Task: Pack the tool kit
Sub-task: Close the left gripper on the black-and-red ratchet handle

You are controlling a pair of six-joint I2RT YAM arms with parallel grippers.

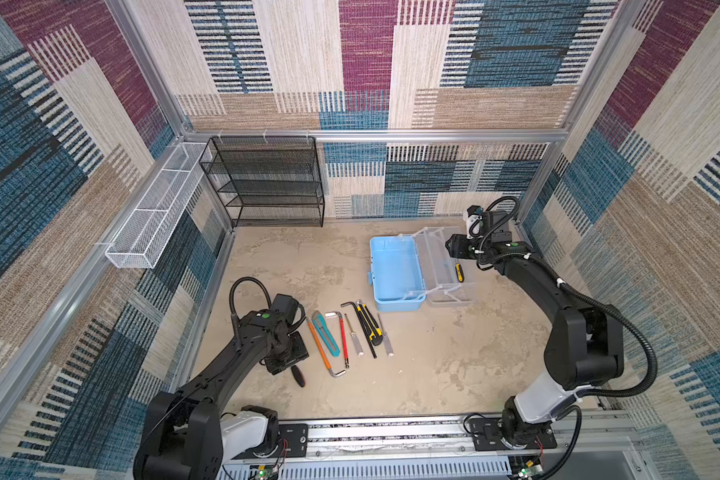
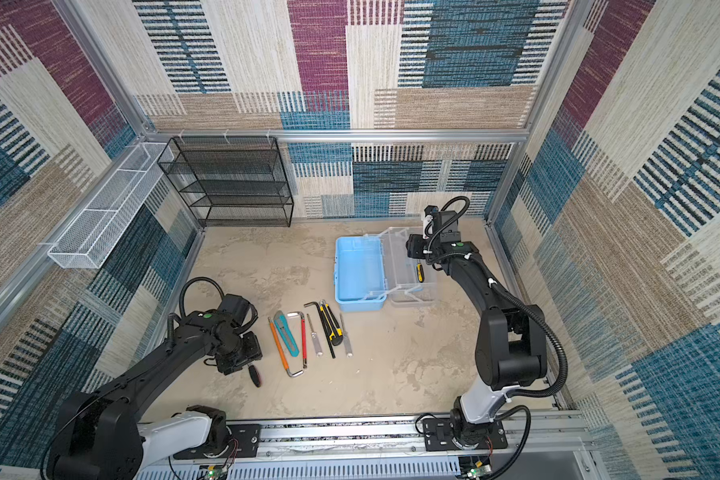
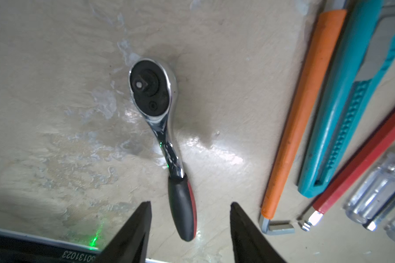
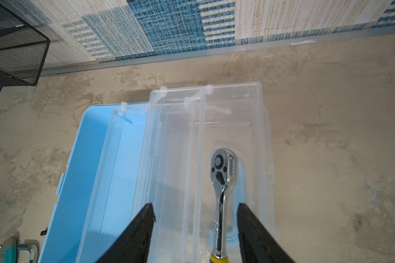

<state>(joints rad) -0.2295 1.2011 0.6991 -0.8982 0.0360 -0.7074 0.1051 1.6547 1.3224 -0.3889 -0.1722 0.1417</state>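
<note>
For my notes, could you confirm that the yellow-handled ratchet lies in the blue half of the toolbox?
Not quite: the yellow-handled ratchet lies in the clear half of the toolbox, not the blue one, as the right wrist view shows.

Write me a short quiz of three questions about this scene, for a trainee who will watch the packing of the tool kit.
1. True or false: the red-and-black ratchet already lies inside the toolbox.
2. Where does the yellow-handled ratchet lie? A: in the blue base. B: in the clear part of the toolbox. C: on the black rack.
3. Fill in: the left gripper and the right gripper both have their jaws ___.

Key: 1 false, it lies on the table. 2 B. 3 open.
</note>
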